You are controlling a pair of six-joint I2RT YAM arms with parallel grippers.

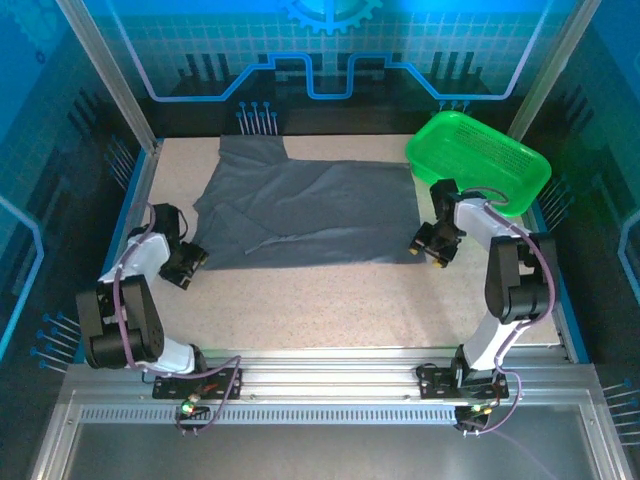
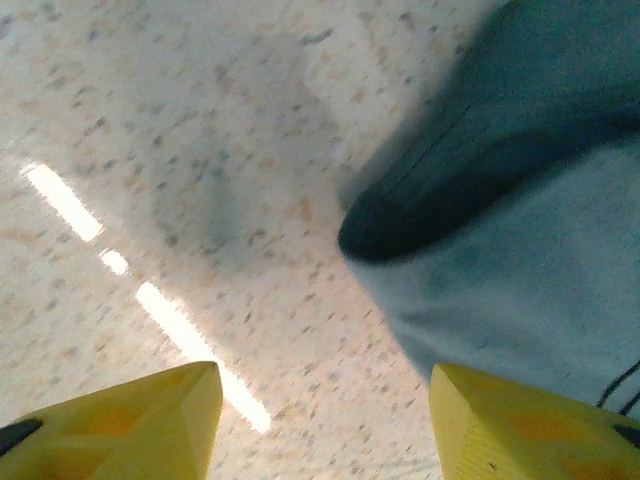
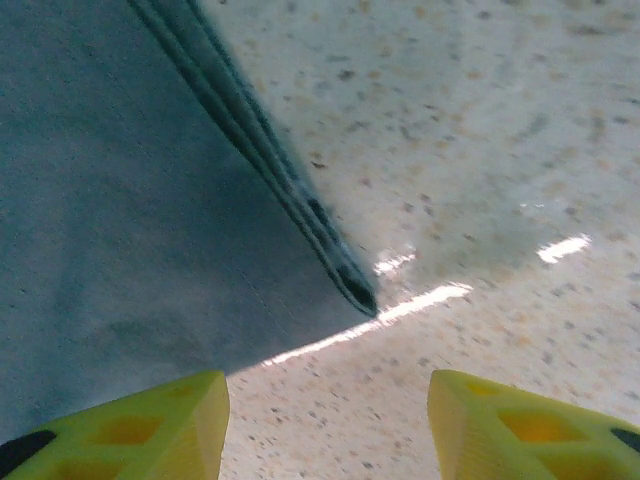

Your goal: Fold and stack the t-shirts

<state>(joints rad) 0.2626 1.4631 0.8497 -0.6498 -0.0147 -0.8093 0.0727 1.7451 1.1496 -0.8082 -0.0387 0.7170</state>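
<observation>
My left gripper (image 2: 325, 430) and right gripper (image 3: 328, 430) hung released, empty, the shirt (image 1: 310, 210) edge just ahead of each; I judged low, matched pinches best.

Your left wrist view: t-shirt (image 2: 520, 250) blurred, cut off at top and right edges; left gripper (image 2: 325, 430) cropped by the bottom edge. Your right wrist view: t-shirt cut at left and top; right gripper (image 3: 328, 430) likewise cropped. Overhead, finger gaps probably too small to judge.
</observation>
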